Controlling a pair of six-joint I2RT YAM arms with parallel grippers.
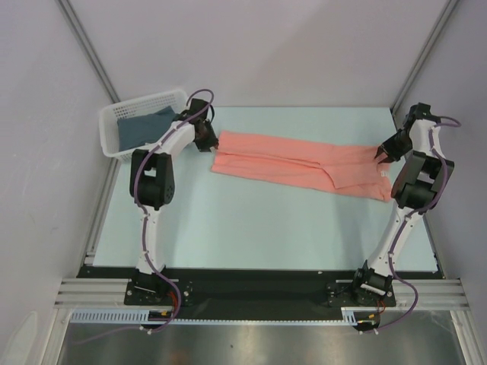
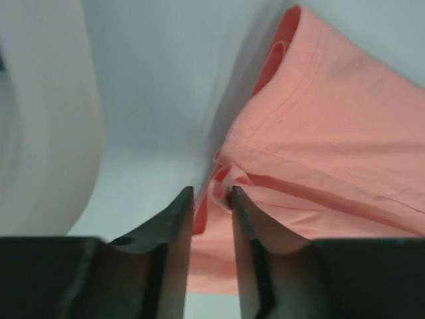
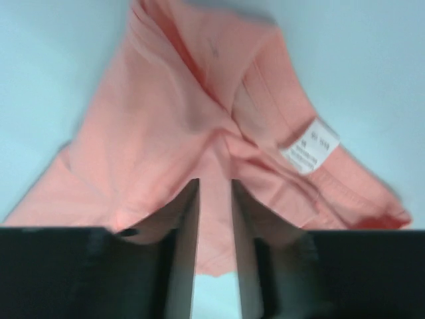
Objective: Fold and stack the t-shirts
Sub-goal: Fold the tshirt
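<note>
Nearest me, left hand (image 2: 211, 193) is slightly open at one shirt (image 1: 297, 161) end, right hand (image 3: 216, 183) at the other; I see it stretched between them on the surface (image 1: 251, 228).

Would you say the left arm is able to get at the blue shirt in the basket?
Probably not yet: the left claw is just opening at the pink shirt. The blue shirt lies in the open basket beside it, otherwise unblocked.
</note>
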